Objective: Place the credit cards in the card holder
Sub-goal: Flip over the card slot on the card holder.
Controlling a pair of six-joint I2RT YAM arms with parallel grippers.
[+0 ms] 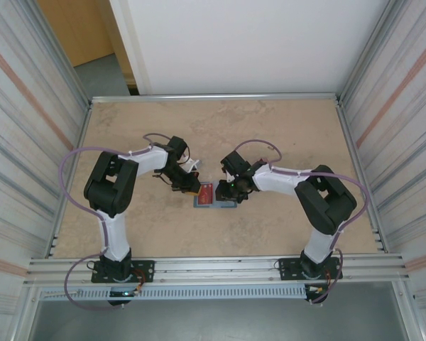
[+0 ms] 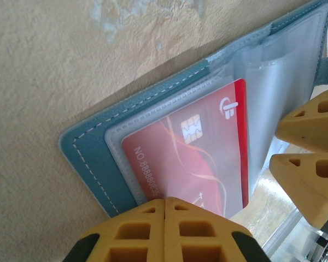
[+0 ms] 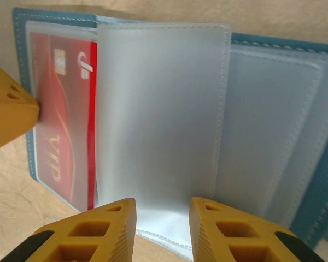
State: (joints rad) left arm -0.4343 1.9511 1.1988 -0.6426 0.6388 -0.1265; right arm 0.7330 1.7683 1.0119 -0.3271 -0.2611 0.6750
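Credit card [image 2: 191, 164] in question was red with a gold chip, and it sat almost wholly inside a clear pocket on the left-hand page of the card holder [image 2: 93, 158]. So the first insertion looked close to done.

Nearest the left wrist camera, the left gripper [image 2: 164, 232] had its yellow fingers pressed together with nothing between them. Its tips were at the card's long outer edge over the pocket, touching or very nearly so. Just beyond them, most of the card was dulled by the plastic over it. A narrow brighter strip along its long inner edge stood clear of the sleeve, so a last nudge probably remained. Past the card came the teal cover with its pale stitching, lying flat on the mottled table [image 2: 44, 65].

Nearest the right wrist camera, the right gripper [image 3: 163, 206] had its fingers parted. The lower edge of a frosted plastic leaf [image 3: 158, 109] showed in the gap between them. The leaf stood up from the spine, seemingly kept off the loaded page, though no real pinch on it was visible. Farther on, the right-hand pockets [image 3: 273, 125] looked empty.

From above, the holder lay open near the middle of the table, between the two grippers and well forward of the arm bases.

As a judgement, one card was nearly seated. Any further card would still need fetching and sliding into a free pocket, and nothing told whether the holder was meant to be shut afterwards.
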